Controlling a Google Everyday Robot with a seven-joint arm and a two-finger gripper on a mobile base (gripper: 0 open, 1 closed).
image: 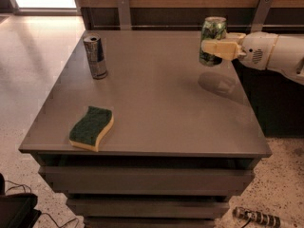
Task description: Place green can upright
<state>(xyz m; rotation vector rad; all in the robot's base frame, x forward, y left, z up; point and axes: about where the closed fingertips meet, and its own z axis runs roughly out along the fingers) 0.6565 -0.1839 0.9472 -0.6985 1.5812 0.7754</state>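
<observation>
Green and silver print is seen on the green can (213, 29), which is held in the air over the far right part of the desk (166, 103), near its right edge. The end effector (212, 49) is closed around the can's middle, having been brought in from the right on a white arm (278, 53).

The can's long axis is close to vertical, with one shiny end up and the other pointing down at the desk. The can lies directly between the fingers, so the coming move is judged to be a straight descent until the lower end is set flat on the surface. A dark shadow (219, 84) is cast on the desk below, apart from the can, so contact is not yet made.

The can's middle band is covered by the near finger, and the far finger is hidden behind the can. The arm is cut off at the right edge. A blue-and-silver can (95, 56) and a sponge (91, 127) are left well apart on the left.
</observation>
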